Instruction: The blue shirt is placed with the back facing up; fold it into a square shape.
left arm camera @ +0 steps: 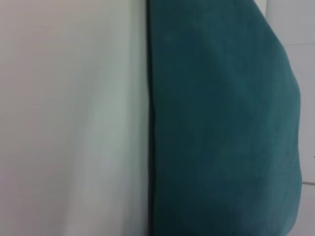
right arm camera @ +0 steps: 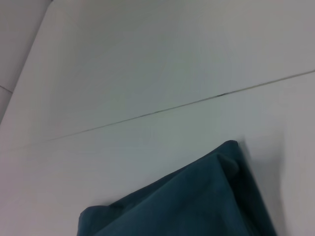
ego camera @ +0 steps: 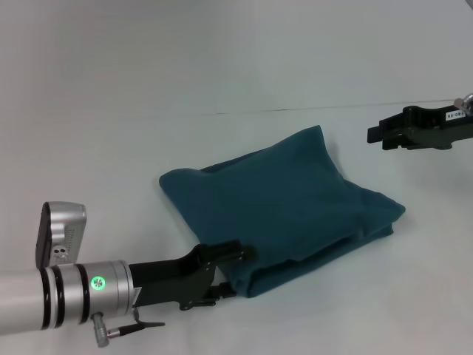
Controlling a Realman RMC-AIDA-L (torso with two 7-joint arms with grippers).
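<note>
The left gripper (ego camera: 235,270), a black two-fingered claw on a silver arm, sits at the near-left corner of the blue shirt (ego camera: 284,203), a large dark teal-blue T-shirt of soft matte fabric. Its upper finger lies over the cloth edge and a lower one shows beneath, so it stands open around the folded layers, not yet pinching them, though the view is partly hidden. The right gripper (ego camera: 378,135), also black, hangs in the air well apart from the shirt on the far right, with its fingers partly open and nothing between them.

The shirt lies on the white table (ego camera: 148,111) as a compact, roughly four-sided bundle, so the folding looks nearly done; the corners are still rounded and may need squaring.

The left wrist view shows one straight folded edge (left arm camera: 150,123); the right wrist view shows the far corner (right arm camera: 229,152) and a table seam (right arm camera: 162,110).
</note>
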